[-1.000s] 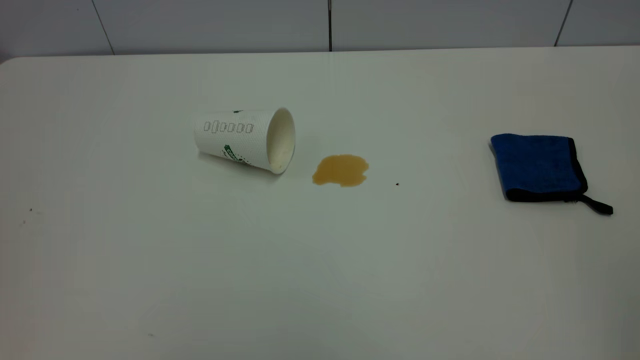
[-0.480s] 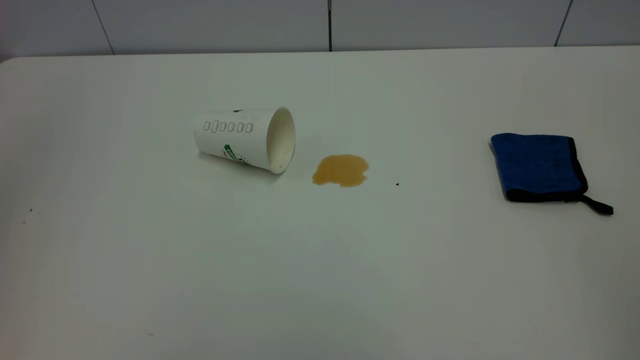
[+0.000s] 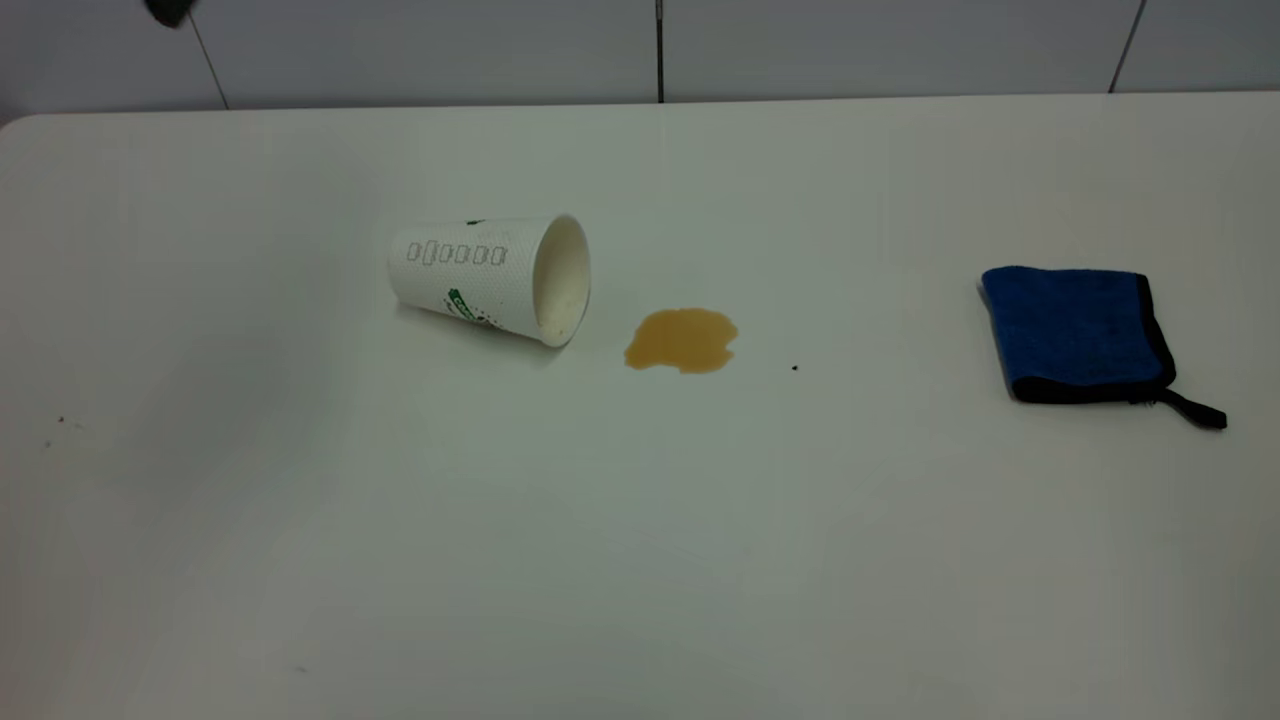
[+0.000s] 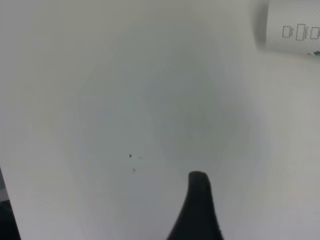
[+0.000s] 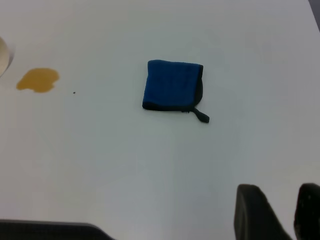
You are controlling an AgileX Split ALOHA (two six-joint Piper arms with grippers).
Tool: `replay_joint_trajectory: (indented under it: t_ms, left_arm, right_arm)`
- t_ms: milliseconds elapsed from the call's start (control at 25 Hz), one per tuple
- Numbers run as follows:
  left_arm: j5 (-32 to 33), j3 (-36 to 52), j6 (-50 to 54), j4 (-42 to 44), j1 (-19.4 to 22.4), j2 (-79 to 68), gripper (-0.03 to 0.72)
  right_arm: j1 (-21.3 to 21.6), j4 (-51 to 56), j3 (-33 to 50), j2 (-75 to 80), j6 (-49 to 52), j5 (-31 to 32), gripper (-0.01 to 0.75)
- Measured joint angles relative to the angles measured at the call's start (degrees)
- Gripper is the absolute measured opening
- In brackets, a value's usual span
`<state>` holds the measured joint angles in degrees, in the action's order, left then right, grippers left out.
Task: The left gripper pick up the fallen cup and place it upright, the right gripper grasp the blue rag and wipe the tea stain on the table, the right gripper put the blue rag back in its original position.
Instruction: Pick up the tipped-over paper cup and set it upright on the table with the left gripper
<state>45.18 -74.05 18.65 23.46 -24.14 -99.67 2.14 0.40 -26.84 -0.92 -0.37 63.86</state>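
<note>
1. Left gripper (image 4: 199,200): one black finger shows in my wrist view, over bare table (image 3: 400,560) toward the left edge; opening can't be told, holding nothing, touching nothing.
2. Right gripper (image 5: 280,212): two fingers apart with a gap between, empty, high above the table near the right side.
3. Step in hand, as I judge it: the first one, reaching for the cup (image 3: 490,278). It lies on its side, left of centre, mouth toward the stain (image 3: 682,340), close but apart.
4. Next move calls for closing across the cup's wall, then tipping it upright.
5. Rag (image 3: 1080,335) lies folded near the right edge, untouched.
</note>
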Motion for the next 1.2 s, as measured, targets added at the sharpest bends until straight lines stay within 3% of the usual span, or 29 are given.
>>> replay_joint_trajectory:
  t_ms: [240,440,680,1200]
  left_arm:
    - [4.2,-11.6,6.7,7.9,-9.3,-14.0,0.682]
    - [5.3,-18.2,7.0,10.0,-14.0,-22.1,0.682]
    - [5.3,-20.6,10.6,15.2,-15.9,-29.2,0.682]
    - [-0.5,-22.5,17.6,19.8,-16.0,-39.3,0.682]
  right_arm:
    - [0.0,0.0,0.0,0.0,0.0,0.0,0.238]
    - [0.0,0.0,0.0,0.0,0.0,0.0,0.238]
    - [0.0,0.0,0.0,0.0,0.0,0.0,0.238]
    - [0.0,-0.4,0.0,0.0,0.0,0.0,0.238]
